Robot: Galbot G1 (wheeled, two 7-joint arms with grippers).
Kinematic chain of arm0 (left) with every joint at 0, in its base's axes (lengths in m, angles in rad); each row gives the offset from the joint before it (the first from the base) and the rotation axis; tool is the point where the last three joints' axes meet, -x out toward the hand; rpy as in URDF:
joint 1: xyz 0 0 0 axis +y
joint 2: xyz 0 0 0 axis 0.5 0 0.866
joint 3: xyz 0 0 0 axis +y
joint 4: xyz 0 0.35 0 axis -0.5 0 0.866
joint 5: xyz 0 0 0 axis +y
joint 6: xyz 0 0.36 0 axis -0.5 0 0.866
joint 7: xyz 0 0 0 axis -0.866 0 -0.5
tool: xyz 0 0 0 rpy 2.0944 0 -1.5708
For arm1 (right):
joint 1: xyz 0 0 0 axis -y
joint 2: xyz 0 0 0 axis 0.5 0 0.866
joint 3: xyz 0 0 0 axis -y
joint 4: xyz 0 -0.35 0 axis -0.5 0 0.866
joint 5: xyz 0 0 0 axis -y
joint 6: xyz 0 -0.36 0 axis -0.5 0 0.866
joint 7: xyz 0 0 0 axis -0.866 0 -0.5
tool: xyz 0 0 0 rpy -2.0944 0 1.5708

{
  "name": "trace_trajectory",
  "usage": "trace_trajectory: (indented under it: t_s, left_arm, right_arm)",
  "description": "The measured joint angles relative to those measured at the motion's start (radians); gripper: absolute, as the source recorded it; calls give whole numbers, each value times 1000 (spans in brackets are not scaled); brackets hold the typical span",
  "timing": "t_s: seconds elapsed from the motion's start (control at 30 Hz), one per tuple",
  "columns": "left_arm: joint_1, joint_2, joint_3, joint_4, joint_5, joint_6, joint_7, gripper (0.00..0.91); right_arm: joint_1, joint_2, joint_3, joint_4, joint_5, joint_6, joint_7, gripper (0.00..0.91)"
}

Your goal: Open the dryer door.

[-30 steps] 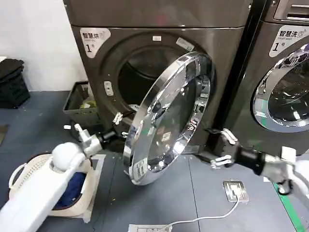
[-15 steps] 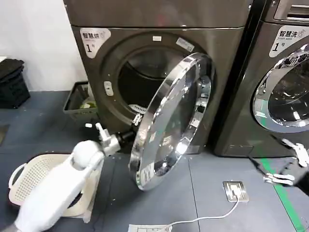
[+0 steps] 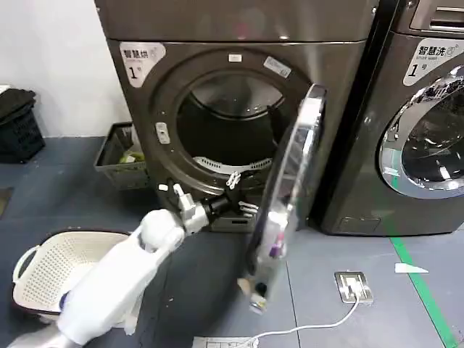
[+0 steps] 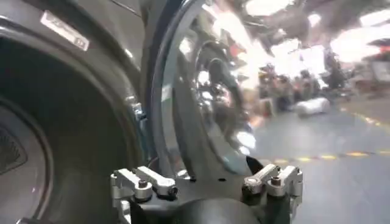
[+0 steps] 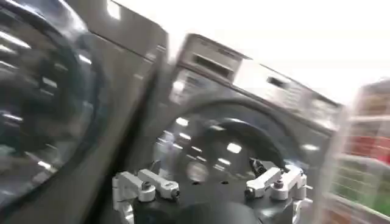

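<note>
Nearest in the head view, the left arm reached up from the floor, its left gripper (image 3: 233, 197) spread open with nothing between its fingers, just inside the dryer door (image 3: 284, 199). That door stood swung wide, nearly edge-on, hinged at the drum opening (image 3: 225, 123). The right gripper (image 5: 210, 185) was open and empty, facing another machine (image 5: 244, 122).

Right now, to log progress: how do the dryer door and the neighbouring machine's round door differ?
The dryer door stands swung wide, seen nearly edge-on, exposing the drum opening; the neighbouring door lies closed against its machine. The left gripper reaches in beside the dryer door; nothing is near the neighbouring door. Both have shiny chrome rims.
</note>
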Motion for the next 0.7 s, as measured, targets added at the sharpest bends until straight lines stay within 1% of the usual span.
trace_trajectory:
  t_s: [0.2,0.37,0.53,0.7]
  left_arm:
    - [-22,-61,38,11,21,12,-9,907]
    - [-43,-112,70,31,36,15,-10,907]
    - [-59,-153,97,55,45,16,-11,907]
    - [-88,-197,126,90,55,16,-20,907]
  right_arm:
    - [59,66,95,-63,-94,-80,156,907]
    - [76,109,165,-110,-179,-113,281,907]
    - [91,157,210,-144,-247,-194,426,907]
    - [108,192,260,-164,-316,-301,571,907]
